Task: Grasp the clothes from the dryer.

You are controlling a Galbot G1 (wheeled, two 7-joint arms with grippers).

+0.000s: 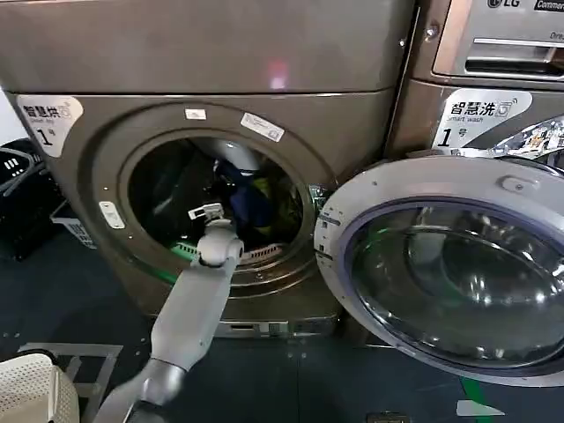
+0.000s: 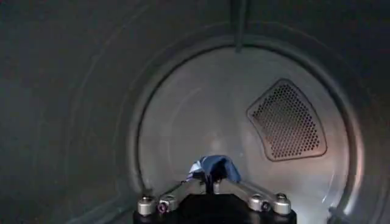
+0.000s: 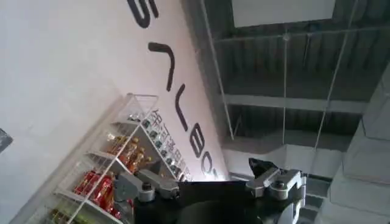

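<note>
Head view: left hand (image 1: 231,207) is inside the dryer (image 1: 106,189) opening, door (image 1: 449,269) swung open. Left wrist view: its fingers (image 2: 178,190) are pinched shut on blue clothes (image 2: 213,165). Right hand (image 3: 210,182) points at a ceiling; its fingers are spread wide open.

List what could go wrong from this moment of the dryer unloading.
The left end effector is inside the dryer drum, pinching just a small fold of the dark navy-black garment; so thin a hold could slip on the way out. The arm passes close over the porthole's lower rim, so hanging cloth may snag there. The open door stands close on the robot's right, risking contact if the arm swings that way.
</note>
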